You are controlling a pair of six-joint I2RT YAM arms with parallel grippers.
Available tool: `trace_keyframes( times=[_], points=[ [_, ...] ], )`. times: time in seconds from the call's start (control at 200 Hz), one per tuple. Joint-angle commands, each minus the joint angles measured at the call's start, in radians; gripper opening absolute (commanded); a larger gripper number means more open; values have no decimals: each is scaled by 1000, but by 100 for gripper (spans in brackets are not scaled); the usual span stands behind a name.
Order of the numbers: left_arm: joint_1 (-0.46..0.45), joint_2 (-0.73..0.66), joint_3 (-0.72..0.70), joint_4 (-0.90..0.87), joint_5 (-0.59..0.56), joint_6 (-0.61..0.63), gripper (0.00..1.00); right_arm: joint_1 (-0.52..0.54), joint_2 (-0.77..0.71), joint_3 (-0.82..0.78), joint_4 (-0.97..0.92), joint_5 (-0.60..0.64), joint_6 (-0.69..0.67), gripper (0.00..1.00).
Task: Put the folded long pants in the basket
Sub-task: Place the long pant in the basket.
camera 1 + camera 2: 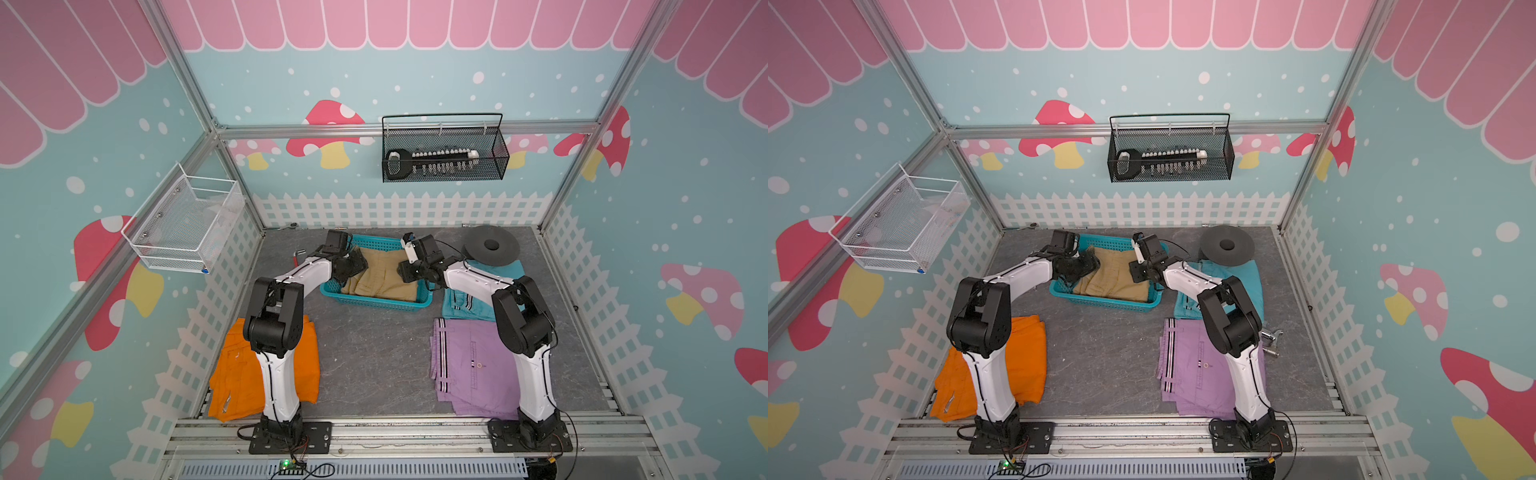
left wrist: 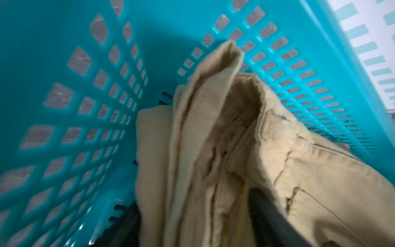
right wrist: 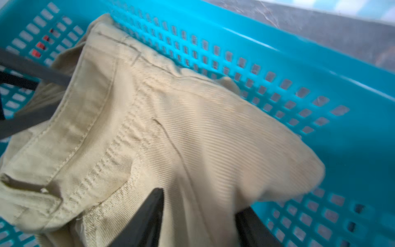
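Flanking the tan pants [image 1: 382, 279] in the basket [image 1: 374, 306], with left fingers [image 1: 359, 266] and right fingers [image 1: 404, 271] spread at opposite ends. Next, probably teal pants [image 1: 461, 304], just outside the right fingers.

Of 4 pants, the tan pair [image 1: 380, 272] lies rumpled inside the turquoise slotted basket [image 1: 374, 304], far centre. The teal pair [image 1: 455, 308] lies folded just right of the basket, and the lilac pair [image 1: 469, 361] just nearer, both with striped trim. The orange pair [image 1: 232, 374] lies near left.
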Motion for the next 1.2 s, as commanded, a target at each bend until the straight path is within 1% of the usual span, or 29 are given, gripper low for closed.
trace_keyframes(
  times=[0.0,0.095,0.155,0.175,0.215,0.255,0.34,0.42,0.505,0.61,0.715,0.83,0.971,1.076,1.191],
  points=[
    [-37,-99,25,-17,-34,19,99,39,-67,21,-30,81,-43,67],
    [-73,-159,29,-29,-55,15,99,50,-103,29,-30,97,-43,67],
    [-98,-199,24,-29,-74,6,97,61,-117,36,-27,105,-49,66],
    [-107,-211,21,-29,-82,4,96,65,-117,41,-27,107,-50,66],
    [-122,-230,16,-29,-94,1,88,73,-113,52,-30,116,-55,66],
    [-132,-248,9,-28,-100,-5,88,82,-106,67,-37,135,-55,65],
    [-138,-268,-8,-30,-102,-18,92,87,-90,90,-61,200,-44,65],
    [-138,-287,-26,-32,-139,-31,98,86,-96,88,-62,246,-41,65],
    [-138,-291,-28,-32,-145,-25,99,89,-113,86,-58,268,-46,65],
    [-139,-253,-3,-31,-86,-8,98,93,-131,87,-53,242,-52,66],
    [-136,-178,37,-32,-19,7,96,93,-114,91,-44,164,-53,65],
    [-119,-110,55,-32,7,-35,97,93,-28,111,-44,129,-42,62],
    [-69,-39,49,-31,116,-89,99,90,109,188,-77,130,-27,60],
    [-48,8,56,-31,116,-92,98,83,173,233,-91,134,-20,60],
    [-43,26,52,-32,75,-80,98,67,228,291,-110,128,-23,60]
  ],
)
